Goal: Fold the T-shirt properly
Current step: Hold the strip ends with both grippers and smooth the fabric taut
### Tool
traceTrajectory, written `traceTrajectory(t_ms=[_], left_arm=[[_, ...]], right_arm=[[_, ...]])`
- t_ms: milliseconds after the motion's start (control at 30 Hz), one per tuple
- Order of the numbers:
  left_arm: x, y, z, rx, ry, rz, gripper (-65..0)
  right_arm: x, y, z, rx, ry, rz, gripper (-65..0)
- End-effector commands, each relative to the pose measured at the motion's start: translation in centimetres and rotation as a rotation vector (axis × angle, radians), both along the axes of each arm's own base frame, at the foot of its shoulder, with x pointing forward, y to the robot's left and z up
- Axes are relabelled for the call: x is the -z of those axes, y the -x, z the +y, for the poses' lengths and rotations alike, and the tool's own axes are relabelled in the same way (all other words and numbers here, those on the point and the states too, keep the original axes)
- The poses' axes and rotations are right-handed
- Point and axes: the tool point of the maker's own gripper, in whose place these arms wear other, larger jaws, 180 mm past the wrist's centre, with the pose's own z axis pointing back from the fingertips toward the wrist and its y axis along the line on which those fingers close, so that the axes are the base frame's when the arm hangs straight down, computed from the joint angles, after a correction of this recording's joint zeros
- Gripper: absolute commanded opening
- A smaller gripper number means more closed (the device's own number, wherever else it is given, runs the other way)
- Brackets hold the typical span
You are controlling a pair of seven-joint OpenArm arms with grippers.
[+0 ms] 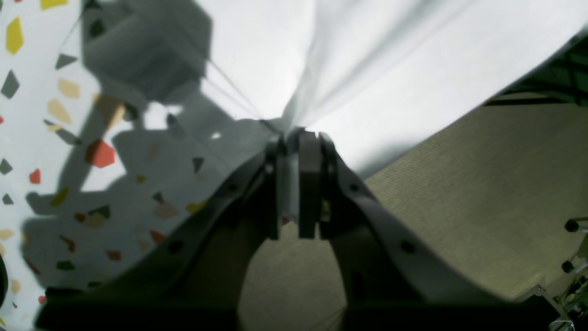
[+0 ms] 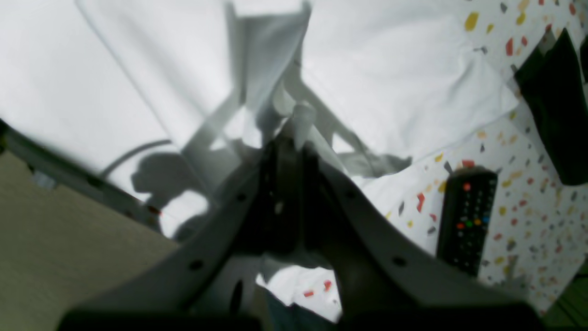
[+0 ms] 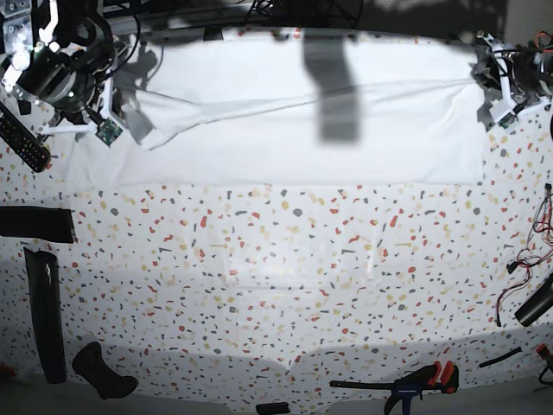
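The white T-shirt (image 3: pixel 285 130) lies stretched in a wide band across the far side of the speckled table. My left gripper (image 1: pixel 296 133) is shut on a bunched edge of the shirt (image 1: pixel 390 69), which fans out from the jaws; in the base view it (image 3: pixel 496 97) is at the shirt's right end. My right gripper (image 2: pixel 294 138) is shut on a pinched fold of the shirt (image 2: pixel 390 78); in the base view it (image 3: pixel 114 121) is at the shirt's left end, where the cloth is lifted into a fold.
A black remote control (image 2: pixel 466 216) lies on the speckled table (image 3: pixel 276 277) beside the right gripper, also in the base view (image 3: pixel 22 143). Black items (image 3: pixel 43 311) lie along the left edge. A clamp (image 3: pixel 415 380) lies at the front. Cables (image 3: pixel 529 259) run at the right.
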Motion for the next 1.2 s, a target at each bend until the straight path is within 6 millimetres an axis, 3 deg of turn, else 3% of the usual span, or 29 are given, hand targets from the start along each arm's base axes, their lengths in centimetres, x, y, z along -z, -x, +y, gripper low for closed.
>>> traceTrajectory(t_ms=[0, 267, 500, 900, 1067, 1167], left_arm=[[-0.6, -0.4, 0.5, 0.016, -0.015, -0.017, -60.1], [-0.3, 0.4, 1.0, 0.024, -0.046, 0.03, -60.1], [-0.4, 0.1, 0.7, 0.021, -0.032, 0.013, -60.0], [-0.6, 0.1, 0.4, 0.016, -0.009, 0.012, -60.0], [-0.5, 0.1, 0.4, 0.016, -0.011, 0.012, -60.0], [-0.5, 0.1, 0.4, 0.016, -0.011, 0.013, -60.0]], right_arm=[[-0.6, -0.2, -0.8, -0.008, 0.045, -0.009, -65.0], [-0.2, 0.6, -1.0, 0.001, 0.053, 0.025, -65.0], [-1.0, -0.7, 0.9, -0.047, -0.036, -0.059, -65.0], [-2.8, -3.3, 1.1, 0.005, -0.084, -0.185, -65.0], [-2.7, -3.3, 0.5, 0.011, -0.053, -0.18, -40.7], [-3.2, -3.8, -1.5, 0.039, 0.063, -0.217, -36.7]])
